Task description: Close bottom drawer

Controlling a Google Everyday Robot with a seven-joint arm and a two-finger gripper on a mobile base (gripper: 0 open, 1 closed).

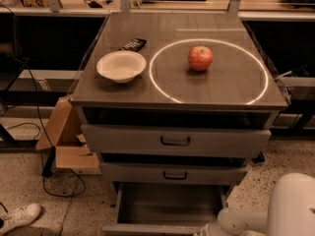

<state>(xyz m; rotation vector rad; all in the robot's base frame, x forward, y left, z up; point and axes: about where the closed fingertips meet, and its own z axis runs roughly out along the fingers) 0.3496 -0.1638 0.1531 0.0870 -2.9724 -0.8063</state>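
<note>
The bottom drawer [170, 206] is the lowest of three grey cabinet drawers. It stands pulled out, and its plain grey tray is open to view. Its low front panel [152, 228] lies at the bottom edge of the view. My white arm [241, 221] reaches in from the lower right. My gripper [201, 231] sits at the bottom edge, right by the right part of the drawer's front panel, and is mostly cut off by the frame.
The two upper drawers [175, 141] [174, 174] stick out slightly. On the cabinet top are a white bowl [121, 66], a red apple [200, 58] and a dark remote [132, 44]. A cardboard box [66, 141], cables and a shoe [18, 216] lie on the floor to the left.
</note>
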